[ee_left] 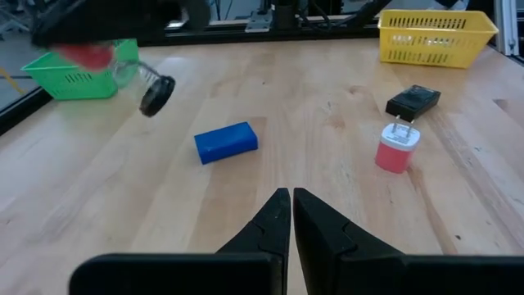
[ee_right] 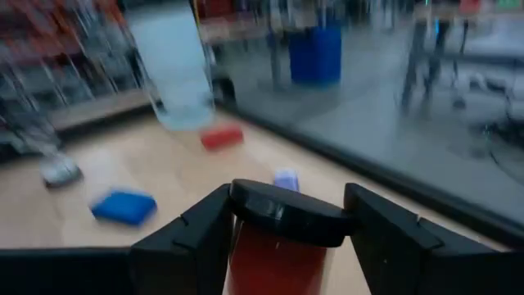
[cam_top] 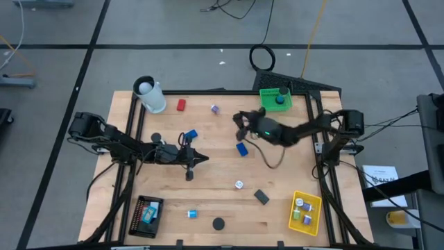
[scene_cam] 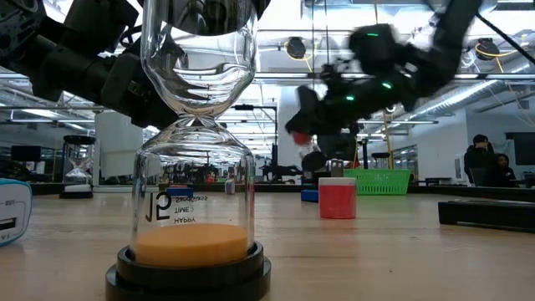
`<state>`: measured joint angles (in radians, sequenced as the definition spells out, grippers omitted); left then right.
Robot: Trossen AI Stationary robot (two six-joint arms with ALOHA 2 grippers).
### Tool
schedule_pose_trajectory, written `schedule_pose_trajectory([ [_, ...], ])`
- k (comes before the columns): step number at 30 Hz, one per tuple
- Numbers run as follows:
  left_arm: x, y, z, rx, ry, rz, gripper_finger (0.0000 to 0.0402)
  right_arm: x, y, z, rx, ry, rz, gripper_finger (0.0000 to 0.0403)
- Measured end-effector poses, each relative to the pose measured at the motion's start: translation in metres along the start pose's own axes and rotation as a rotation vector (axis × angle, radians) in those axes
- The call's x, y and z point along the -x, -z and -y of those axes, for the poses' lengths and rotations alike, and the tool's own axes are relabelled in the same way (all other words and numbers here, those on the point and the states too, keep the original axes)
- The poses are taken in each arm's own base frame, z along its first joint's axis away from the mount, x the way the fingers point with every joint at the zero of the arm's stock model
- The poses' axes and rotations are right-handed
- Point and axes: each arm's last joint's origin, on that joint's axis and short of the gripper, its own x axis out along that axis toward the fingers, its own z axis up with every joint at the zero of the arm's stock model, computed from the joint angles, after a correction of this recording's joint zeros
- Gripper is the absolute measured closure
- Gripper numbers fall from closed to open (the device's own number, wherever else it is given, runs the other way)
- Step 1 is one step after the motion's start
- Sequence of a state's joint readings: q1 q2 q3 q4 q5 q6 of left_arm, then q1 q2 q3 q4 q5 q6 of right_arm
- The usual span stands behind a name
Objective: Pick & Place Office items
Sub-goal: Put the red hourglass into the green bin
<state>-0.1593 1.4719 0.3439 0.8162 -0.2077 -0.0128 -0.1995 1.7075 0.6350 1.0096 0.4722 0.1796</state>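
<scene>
Right gripper (ee_right: pixel 286 225) was raised above mid-table, fingers clamped on a small red hourglass (ee_right: pixel 274 246) with a dark cap — lifted clear, likely for carrying away from the green tray (cam_top: pixel 276 99). Left gripper (ee_left: pixel 291 215) was shut, empty, facing the blue block (ee_left: pixel 226 142).

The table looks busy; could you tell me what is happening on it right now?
The right gripper is raised above the middle of the table, closed on a small hourglass with red sand and a dark cap, near the green tray. The left gripper rests shut, pointing at a blue block and a red and white plug. Other small items lie scattered, and a few already sit in the yellow tray and the black tray.
</scene>
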Motion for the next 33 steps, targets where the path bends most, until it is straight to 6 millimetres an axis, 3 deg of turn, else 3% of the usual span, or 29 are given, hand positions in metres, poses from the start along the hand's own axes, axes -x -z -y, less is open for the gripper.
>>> schedule_pose_trajectory([
  [5, 0.000, 0.000, 0.000, 0.000, -0.001, 0.005, 0.0376, 0.014, 0.029, 0.010, 0.037, -0.019, 0.110, 0.0205],
  [11, 0.000, 0.000, 0.000, -0.003, -0.004, 0.004, 0.0376, -0.009, 0.044, -0.011, 0.167, -0.048, 0.137, 0.0205],
  [16, 0.000, 0.000, 0.000, -0.004, -0.003, -0.001, 0.0376, -0.023, 0.050, -0.028, 0.248, -0.072, 0.194, 0.0204],
  [33, 0.000, 0.000, 0.000, -0.007, -0.002, -0.003, 0.0376, -0.033, 0.060, -0.025, 0.267, -0.126, 0.204, 0.0201],
])
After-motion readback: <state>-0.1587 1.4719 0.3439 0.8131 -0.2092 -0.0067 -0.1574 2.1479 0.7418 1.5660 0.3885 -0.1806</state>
